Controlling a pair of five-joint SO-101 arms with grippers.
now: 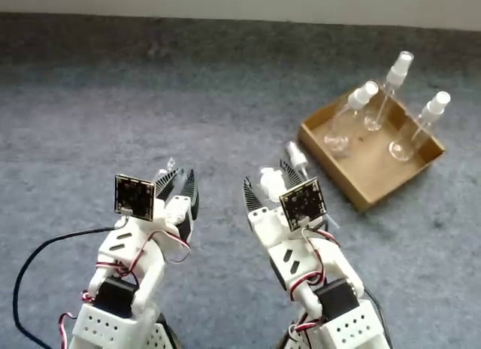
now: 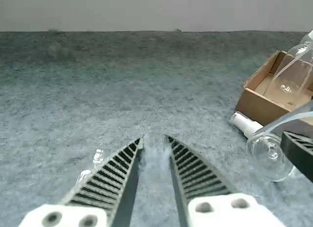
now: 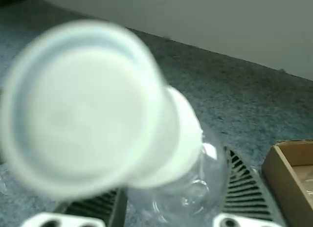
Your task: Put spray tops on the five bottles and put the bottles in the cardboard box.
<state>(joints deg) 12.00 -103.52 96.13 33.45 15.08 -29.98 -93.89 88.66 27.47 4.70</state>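
Observation:
My right gripper [image 1: 270, 182] is shut on a clear bottle [image 3: 186, 197] whose white spray top [image 3: 83, 109] points up at the wrist camera. From the left wrist view the bottle's round base [image 2: 266, 156] hangs just above the carpet. My left gripper [image 1: 180, 185] is held well above the carpet, nearly closed, with nothing between its fingers [image 2: 122, 173]. Beside it lies a small clear bottle [image 2: 96, 160] without a top. A loose white spray top [image 1: 295, 155] lies on the carpet between the right gripper and the cardboard box [image 1: 368, 168]. In the box stand three capped bottles [image 1: 387, 89].
Grey carpet covers the whole table, with open room in the middle and at the left. The box [image 2: 259, 107] sits at the right, close to the far edge, where a pale wall rises. A black cable [image 1: 30, 266] loops beside the left arm's base.

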